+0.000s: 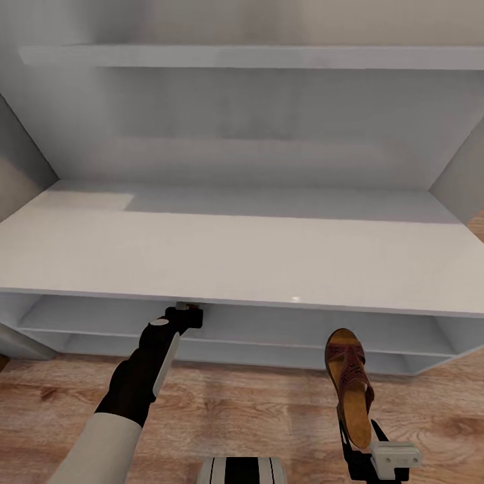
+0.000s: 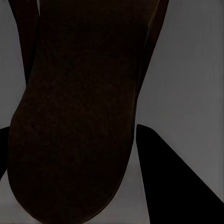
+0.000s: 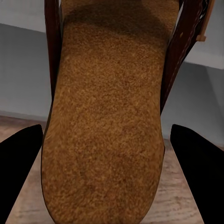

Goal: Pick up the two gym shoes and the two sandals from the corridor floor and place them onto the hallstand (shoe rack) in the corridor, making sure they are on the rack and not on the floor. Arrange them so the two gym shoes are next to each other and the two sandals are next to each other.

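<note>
Nearest you, your right gripper (image 1: 368,449) clamps the heel of one sandal (image 1: 351,384), toe raised over the corridor floor (image 1: 255,417); your left gripper (image 1: 188,310) holds the other sandal (image 2: 74,116) under the hallstand (image 1: 242,262) top. Beyond rises its back panel.

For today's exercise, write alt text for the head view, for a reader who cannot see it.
The right claw holds a brown sandal above the wood floor, toe toward a wide white hallstand. The left arm reaches under the stand's thick top, its claw at the edge of the upper shoe tier.
</note>
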